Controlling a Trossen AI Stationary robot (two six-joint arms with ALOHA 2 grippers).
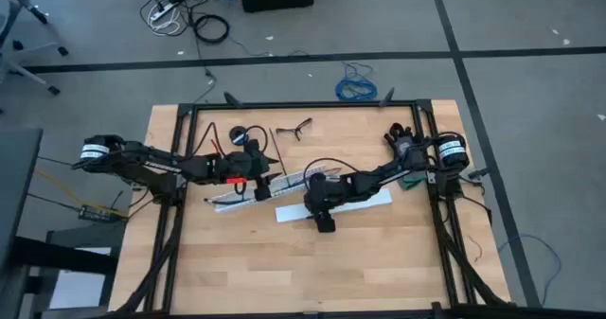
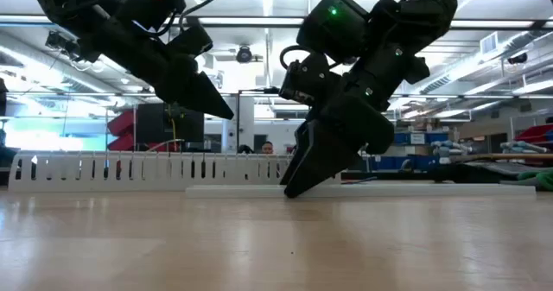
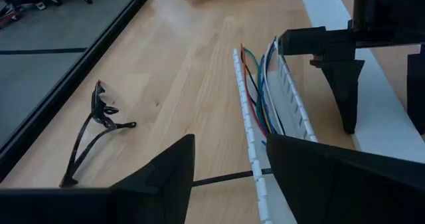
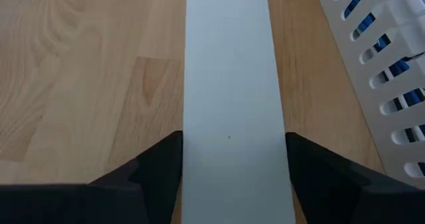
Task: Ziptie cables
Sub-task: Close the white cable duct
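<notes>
Several cables (image 3: 260, 91): thin green, red, blue and pale wires lay lengthwise in the white slotted strip (image 1: 254, 188), at the middle of the desk (image 1: 379, 262), a little left of centre.
Slotted strip: it lay slantwise on the desk, its toothed walls standing up around the wires, just left of a flat white cover strip (image 4: 229, 104).
Right pincer (image 4: 232, 154): spread open, one finger on each side of the flat cover strip, tips down at desk level in the low view; it gripped nothing yet.
Left pincer (image 3: 229, 159): also open and empty, hanging above the middle of the slotted strip, pointed along the wires.
Step in hand: by my reading, the right arm was set to take hold of the cover strip, while the wires were not yet bundled or tied.
Next move: it probably called for closing squarely on the cover's edges without dragging it into the slotted strip close alongside.
Farther out: a pair of glasses (image 3: 93, 134) lay on the desk's far side, well apart from the work.
</notes>
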